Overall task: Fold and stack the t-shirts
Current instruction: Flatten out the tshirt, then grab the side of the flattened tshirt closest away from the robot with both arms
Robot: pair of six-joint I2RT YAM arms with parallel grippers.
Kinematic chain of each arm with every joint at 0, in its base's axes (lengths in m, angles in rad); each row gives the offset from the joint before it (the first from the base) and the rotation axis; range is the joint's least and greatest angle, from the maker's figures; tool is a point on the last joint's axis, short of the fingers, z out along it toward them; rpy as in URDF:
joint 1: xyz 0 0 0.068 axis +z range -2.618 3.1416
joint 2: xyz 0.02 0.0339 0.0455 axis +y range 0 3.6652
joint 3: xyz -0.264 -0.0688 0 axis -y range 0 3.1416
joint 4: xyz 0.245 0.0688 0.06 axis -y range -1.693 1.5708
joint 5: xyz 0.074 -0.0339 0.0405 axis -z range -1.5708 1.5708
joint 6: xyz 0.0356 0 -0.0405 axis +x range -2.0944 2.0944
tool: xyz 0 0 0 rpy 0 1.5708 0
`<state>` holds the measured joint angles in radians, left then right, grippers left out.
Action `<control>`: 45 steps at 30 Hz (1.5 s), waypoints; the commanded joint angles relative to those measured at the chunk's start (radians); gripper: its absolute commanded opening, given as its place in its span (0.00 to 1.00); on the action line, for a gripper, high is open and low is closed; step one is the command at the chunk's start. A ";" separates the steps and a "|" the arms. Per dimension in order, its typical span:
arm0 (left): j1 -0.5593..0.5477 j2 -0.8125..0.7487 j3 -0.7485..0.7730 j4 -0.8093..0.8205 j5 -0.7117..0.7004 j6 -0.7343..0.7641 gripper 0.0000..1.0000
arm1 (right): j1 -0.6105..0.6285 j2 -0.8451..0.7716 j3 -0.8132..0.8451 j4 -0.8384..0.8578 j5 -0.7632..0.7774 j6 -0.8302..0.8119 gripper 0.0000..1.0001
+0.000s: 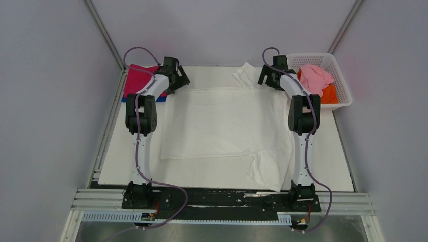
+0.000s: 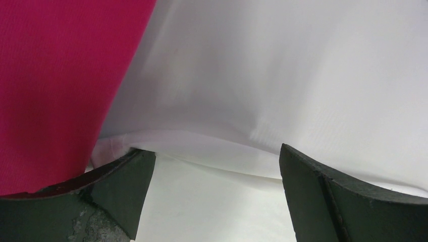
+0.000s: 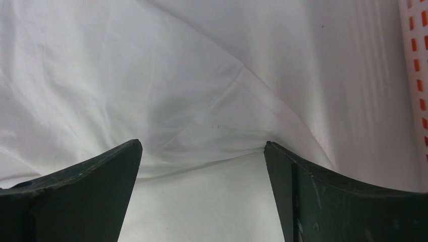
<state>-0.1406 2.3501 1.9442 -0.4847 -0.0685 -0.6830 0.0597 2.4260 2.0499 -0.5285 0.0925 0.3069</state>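
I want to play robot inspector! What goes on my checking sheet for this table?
Surface: white table.
Job's things: white t-shirt spread flat mid-table; magenta t-shirt stacked on blue t-shirt, far left; pale pink t-shirt and orange t-shirt in the basket.
Clutter: white lattice basket, far right corner.
Grippers: left pincer and right pincer both open, low over the white shirt's far edge, holding nothing.
Cables: purple cables loop along each arm.
Surroundings: grey walls; metal rail at the near edge.
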 commanded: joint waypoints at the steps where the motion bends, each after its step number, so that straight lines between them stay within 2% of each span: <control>1: 0.009 0.091 0.109 -0.023 -0.008 -0.007 1.00 | -0.050 0.043 0.104 0.000 -0.005 -0.044 1.00; 6: 0.015 0.166 0.242 -0.039 0.021 0.007 1.00 | -0.047 -0.043 0.061 0.068 -0.096 -0.060 1.00; 11: 0.015 0.141 0.269 -0.061 0.059 0.026 1.00 | -0.034 -0.162 -0.024 0.129 -0.172 -0.112 1.00; 15: 0.012 0.023 0.175 -0.042 0.098 0.057 1.00 | -0.022 -0.240 -0.087 0.163 -0.190 -0.135 1.00; 21: -0.004 -0.168 0.011 0.017 0.177 0.102 1.00 | -0.002 -0.349 -0.167 0.245 -0.310 -0.128 1.00; 26: -0.023 -0.321 -0.085 0.008 0.152 0.122 1.00 | 0.020 -0.445 -0.236 0.270 -0.319 -0.121 1.00; 29: -0.034 -0.425 -0.217 -0.003 0.158 0.114 1.00 | 0.026 -0.530 -0.335 0.284 -0.290 -0.085 1.00; 32: -0.058 -0.605 -0.390 -0.014 0.095 0.089 1.00 | 0.031 -0.651 -0.474 0.292 -0.246 -0.033 1.00; 34: -0.080 -0.730 -0.550 -0.009 0.013 0.062 1.00 | 0.032 -0.751 -0.608 0.310 -0.203 0.011 1.00; 36: -0.083 -0.847 -0.780 0.018 -0.020 0.016 1.00 | 0.031 -0.869 -0.756 0.335 -0.173 0.046 1.00; 38: -0.083 -0.943 -0.913 0.016 -0.036 -0.039 1.00 | 0.031 -0.961 -0.884 0.348 -0.138 0.086 1.00; 42: -0.083 -1.103 -1.100 -0.063 -0.060 -0.150 1.00 | 0.027 -1.120 -1.081 0.357 -0.047 0.163 1.00; 45: -0.083 -1.212 -1.195 -0.115 -0.117 -0.254 1.00 | 0.026 -1.180 -1.142 0.369 -0.075 0.168 1.00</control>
<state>-0.2272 1.2644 0.8310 -0.5400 -0.0906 -0.7757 0.0902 1.3178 0.9791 -0.2207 -0.0238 0.4046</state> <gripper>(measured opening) 0.998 0.998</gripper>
